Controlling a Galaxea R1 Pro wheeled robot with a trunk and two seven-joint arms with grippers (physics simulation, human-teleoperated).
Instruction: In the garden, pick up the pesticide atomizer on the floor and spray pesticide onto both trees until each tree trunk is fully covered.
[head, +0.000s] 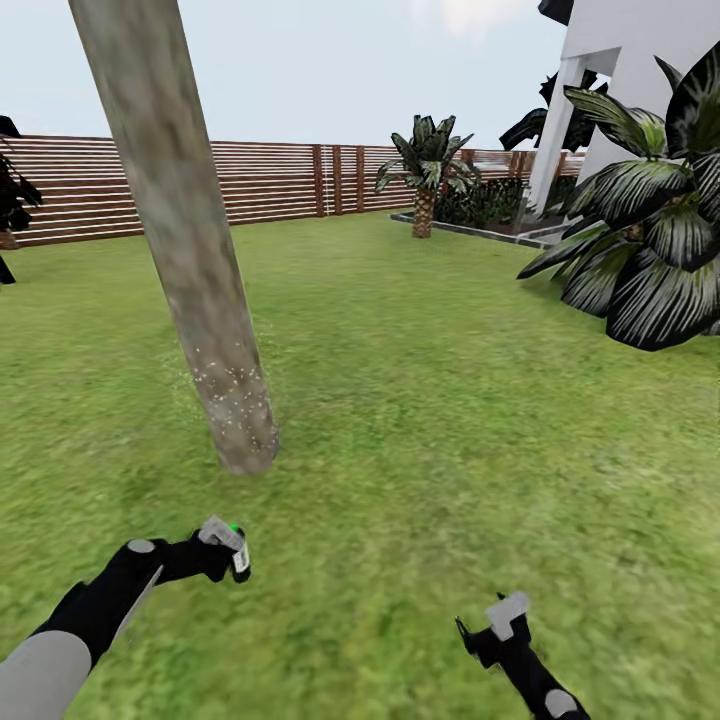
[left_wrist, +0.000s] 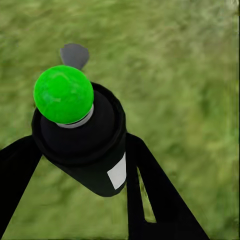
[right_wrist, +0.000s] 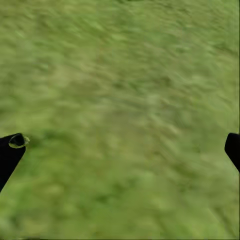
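Note:
A thick, pale grey-brown tree trunk (head: 190, 250) leans up from the lawn just ahead and to the left. Whitish specks of pesticide (head: 235, 395) dot its lowest part. My left gripper (head: 228, 548) is shut on the pesticide atomizer (head: 238, 552), low in front of the trunk's base. In the left wrist view the atomizer (left_wrist: 82, 145) is a black can with a white label and a bright green tip (left_wrist: 63, 94), held between my black fingers (left_wrist: 150, 195). My right gripper (head: 500, 625) hangs open over bare grass at the lower right, its fingertips (right_wrist: 12, 145) wide apart.
A brown slat fence (head: 270, 180) closes the far side of the lawn. A small palm (head: 428, 170) stands by a raised bed at the back. A large dark-leaved plant (head: 650, 250) and a white building (head: 620, 60) fill the right side. Open grass lies between them.

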